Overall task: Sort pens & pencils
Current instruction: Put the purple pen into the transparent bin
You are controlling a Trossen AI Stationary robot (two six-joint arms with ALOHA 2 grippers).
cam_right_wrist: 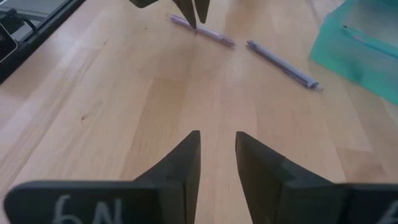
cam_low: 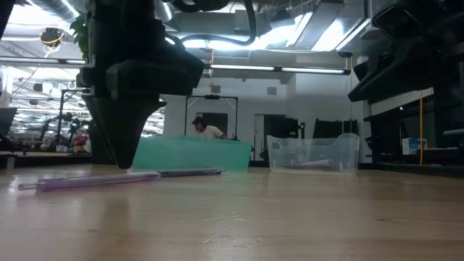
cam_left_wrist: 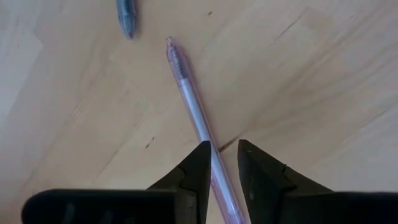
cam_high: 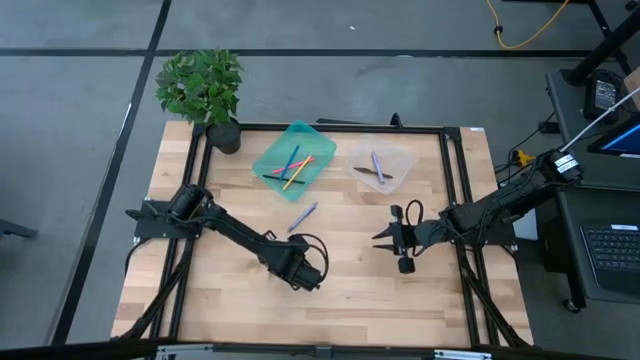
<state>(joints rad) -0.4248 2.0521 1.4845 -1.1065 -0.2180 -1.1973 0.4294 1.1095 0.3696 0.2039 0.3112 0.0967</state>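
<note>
The left gripper [cam_left_wrist: 221, 158] is standing low over the wooden worktop [cam_high: 340, 290], near its middle and toward the front. Its fingers [cam_left_wrist: 196, 165] are sitting partly open on either side of a lavender pen [cam_left_wrist: 193, 106] that is lying flat on the wood. The pen is passing through the gap between the fingertips; whether the pads are touching it cannot be told from the wrist view. The low view is showing the same pen [cam_low: 94, 181] lying on the surface beside the dark fingertips.

A second lavender pen [cam_high: 303, 215] is lying loose on the worktop, just in front of the teal tray [cam_high: 268, 160]. Its tip [cam_left_wrist: 127, 15] is showing near the first pen in the left wrist view, apart from it.

The teal tray is holding several slim sticks [cam_high: 292, 168], pink, yellow and blue, lying crossed over one another. Just beside it, the clear tray [cam_high: 400, 158] is holding a lavender pen and a dark one [cam_high: 377, 170].

The right gripper [cam_right_wrist: 217, 149] is hovering above bare wood toward the right of the worktop, well apart from all the pens. Its fingers are standing partly open and holding nothing.

A potted plant [cam_high: 203, 88] is sitting at the far left corner of the worktop.
</note>
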